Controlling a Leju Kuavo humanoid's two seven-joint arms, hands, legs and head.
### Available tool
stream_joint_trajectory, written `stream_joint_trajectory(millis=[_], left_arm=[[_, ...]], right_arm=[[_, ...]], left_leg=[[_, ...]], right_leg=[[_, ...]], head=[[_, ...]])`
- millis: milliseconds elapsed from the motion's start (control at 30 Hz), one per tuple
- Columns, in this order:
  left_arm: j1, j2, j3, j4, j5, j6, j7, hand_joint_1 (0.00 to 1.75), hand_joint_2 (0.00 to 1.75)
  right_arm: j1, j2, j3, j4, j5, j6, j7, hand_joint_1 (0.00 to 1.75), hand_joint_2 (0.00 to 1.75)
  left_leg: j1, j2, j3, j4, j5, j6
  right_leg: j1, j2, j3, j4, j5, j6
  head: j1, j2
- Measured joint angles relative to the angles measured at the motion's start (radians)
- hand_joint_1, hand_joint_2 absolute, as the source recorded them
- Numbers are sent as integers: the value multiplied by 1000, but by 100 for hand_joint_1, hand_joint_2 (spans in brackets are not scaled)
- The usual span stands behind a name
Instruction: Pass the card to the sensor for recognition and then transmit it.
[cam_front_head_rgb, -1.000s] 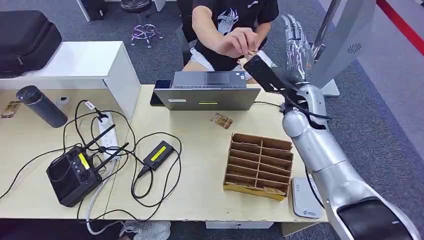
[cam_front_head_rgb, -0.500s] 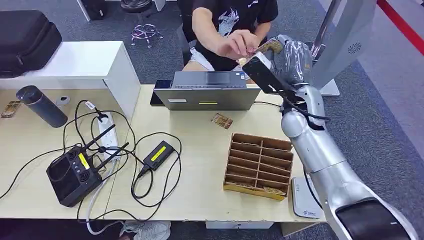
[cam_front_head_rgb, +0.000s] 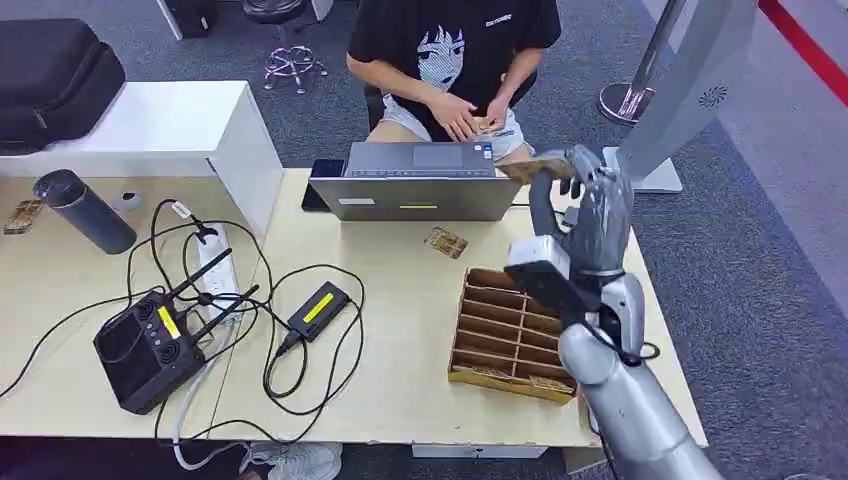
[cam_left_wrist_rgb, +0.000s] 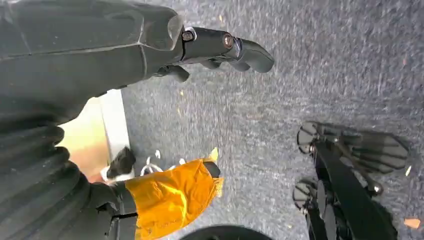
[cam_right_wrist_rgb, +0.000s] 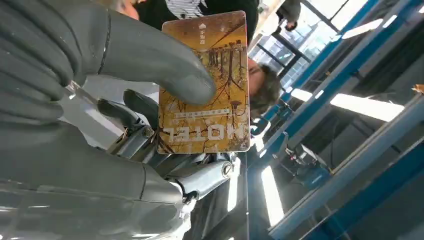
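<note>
My right hand (cam_front_head_rgb: 592, 215) is raised over the right side of the table (cam_front_head_rgb: 400, 350), above the cardboard organizer (cam_front_head_rgb: 510, 325). It pinches a brown-gold hotel card (cam_front_head_rgb: 528, 168) between thumb and fingers, just right of the laptop. In the right wrist view the thumb presses across the card (cam_right_wrist_rgb: 205, 85), whose printed face shows, with the fingers (cam_right_wrist_rgb: 130, 107) behind it. My left hand (cam_left_wrist_rgb: 150, 45) hangs over the grey carpet and holds nothing. A person (cam_front_head_rgb: 455, 60) sits behind the laptop with both hands in their lap.
A grey laptop (cam_front_head_rgb: 415, 180) stands at the table's far edge, and a second card (cam_front_head_rgb: 443, 241) lies in front of it. A black controller (cam_front_head_rgb: 150, 345), cables, a power brick (cam_front_head_rgb: 317, 308) and a dark bottle (cam_front_head_rgb: 85, 212) fill the left half. A white kiosk (cam_front_head_rgb: 690, 90) stands at the far right.
My right hand closed on the card the person held out, then drew back and down over the organizer. The person's hands went back to their lap.
</note>
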Motion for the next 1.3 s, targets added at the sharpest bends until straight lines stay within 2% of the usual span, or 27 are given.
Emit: stream_joint_trajectory(millis=[133,333,467,567,700,833,1067,1167,1300], left_arm=[[1,-11,0,0,10,8,0,0,175],[7,-32,27,0,55,54,0,0,175],[6,-44,48,0,68,68,0,0,175],[1,-50,57,0,69,72,0,0,175],[1,-54,66,0,72,79,0,0,175],[2,-55,69,0,73,81,0,0,175],[1,-58,69,0,73,81,0,0,175],[1,-59,70,0,77,82,0,0,175],[1,-60,77,0,84,85,0,0,175]], right_arm=[[129,-28,-2,-120,-28,-19,-25,175,175],[436,-70,-71,-304,-129,-28,-175,175,175],[570,-92,-119,-362,-79,-31,-192,175,175],[635,-133,-159,-392,-9,-31,-171,175,175],[675,-172,-217,-395,82,-32,-100,175,175],[699,-205,-244,-397,91,-32,-87,175,175],[710,-222,-254,-400,95,-32,-76,175,175],[713,-244,-256,-400,128,-17,1,175,175],[740,-319,-267,-399,135,62,111,175,175]], left_leg=[[0,3,0,0,-2,0],[0,-1,0,0,-4,2],[0,2,1,0,-6,2],[0,1,2,0,-6,2],[0,3,3,0,-6,2],[0,3,4,0,-6,2],[0,3,4,0,-6,2],[0,3,4,0,-6,2],[-1,2,4,1,-6,3]], right_leg=[[0,3,-1,-1,0,0],[0,-2,2,-1,-3,1],[0,1,1,-2,-4,1],[0,0,3,-2,-4,2],[0,2,4,-2,-4,3],[0,2,4,-2,-4,3],[0,2,4,-2,-4,3],[0,2,4,-2,-4,3],[-1,2,5,-2,-4,3]], head=[[0,0],[-1,0],[0,0],[0,0],[-1,0],[0,0],[-1,0],[-1,0],[0,0]])
